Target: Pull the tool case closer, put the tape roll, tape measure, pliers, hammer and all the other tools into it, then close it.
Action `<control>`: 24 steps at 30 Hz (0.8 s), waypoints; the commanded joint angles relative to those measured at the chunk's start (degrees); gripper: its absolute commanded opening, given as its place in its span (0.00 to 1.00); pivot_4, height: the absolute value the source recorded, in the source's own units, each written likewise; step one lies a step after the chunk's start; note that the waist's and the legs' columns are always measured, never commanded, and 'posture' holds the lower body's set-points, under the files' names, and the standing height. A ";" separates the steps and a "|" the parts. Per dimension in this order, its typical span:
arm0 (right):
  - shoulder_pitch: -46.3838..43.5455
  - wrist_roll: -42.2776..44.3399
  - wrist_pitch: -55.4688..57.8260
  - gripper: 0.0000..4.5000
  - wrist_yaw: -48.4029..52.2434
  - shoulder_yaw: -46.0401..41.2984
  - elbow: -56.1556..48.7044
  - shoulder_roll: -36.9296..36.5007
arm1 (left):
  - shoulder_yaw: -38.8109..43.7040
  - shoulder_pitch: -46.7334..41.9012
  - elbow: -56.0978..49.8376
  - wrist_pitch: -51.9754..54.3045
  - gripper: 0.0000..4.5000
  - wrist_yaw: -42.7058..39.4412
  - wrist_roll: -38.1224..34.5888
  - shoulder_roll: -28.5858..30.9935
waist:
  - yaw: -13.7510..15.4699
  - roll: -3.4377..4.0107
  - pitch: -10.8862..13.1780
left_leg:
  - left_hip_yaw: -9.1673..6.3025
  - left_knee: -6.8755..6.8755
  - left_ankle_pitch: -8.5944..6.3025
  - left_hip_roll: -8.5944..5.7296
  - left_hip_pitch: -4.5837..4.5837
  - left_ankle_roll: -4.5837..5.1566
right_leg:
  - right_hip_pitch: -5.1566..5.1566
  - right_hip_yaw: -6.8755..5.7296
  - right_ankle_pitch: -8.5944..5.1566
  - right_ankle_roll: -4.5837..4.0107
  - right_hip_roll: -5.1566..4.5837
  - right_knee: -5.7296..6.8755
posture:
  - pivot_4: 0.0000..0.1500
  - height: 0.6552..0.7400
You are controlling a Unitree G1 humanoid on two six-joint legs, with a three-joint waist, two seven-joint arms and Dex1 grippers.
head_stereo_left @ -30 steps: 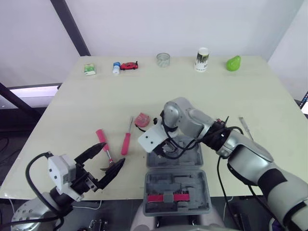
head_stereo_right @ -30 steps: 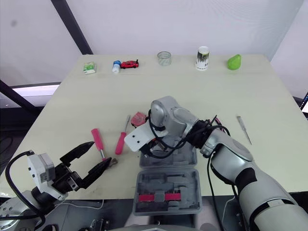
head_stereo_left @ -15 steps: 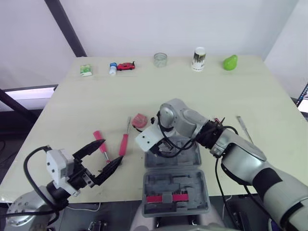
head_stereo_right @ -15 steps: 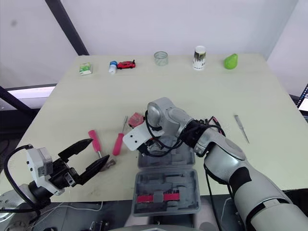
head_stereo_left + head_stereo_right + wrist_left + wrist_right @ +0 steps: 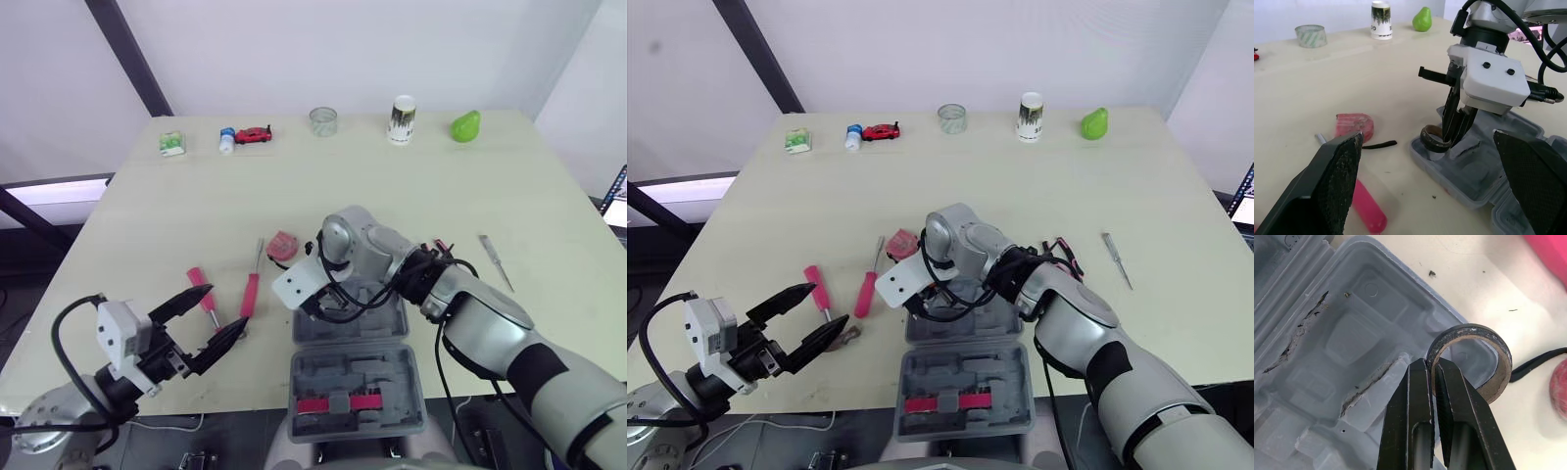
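The grey tool case point(image 5: 384, 311) lies open at the table's front edge, both halves facing up. My right gripper point(image 5: 1431, 363) is shut on a dark tape roll point(image 5: 1497, 377), pinching its rim just above the left corner of the case's far half point(image 5: 1484, 161). A red tape measure point(image 5: 284, 245) lies just beyond that corner. A red-handled screwdriver point(image 5: 252, 294) and another red-handled tool point(image 5: 202, 286) lie to the left of the case. My left gripper point(image 5: 221, 313) is open, held well above the table.
A thin metal tool point(image 5: 495, 261) lies to the right of the case. Along the far edge stand a green box point(image 5: 171, 144), a small bottle point(image 5: 227, 139), a red toy car point(image 5: 257, 134), a clear tape roll point(image 5: 322, 120), a cup point(image 5: 400, 119) and a green pear point(image 5: 465, 125).
The camera has shifted a little. My right gripper keeps the dark tape roll at the case's left corner. My left gripper stays open well above the table.
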 commanded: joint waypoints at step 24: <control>-0.94 -0.97 -4.02 0.01 -2.31 -1.78 4.34 1.60 | 1.33 -0.44 -0.42 0.56 1.00 -0.73 0.06 1.59 | -0.09 -0.01 -0.01 | -0.08 -0.06 0.12 0.00 -0.65 -0.21 | -0.57 0.01 0.07 -0.11 -0.08 0.03 | 1.00 1.00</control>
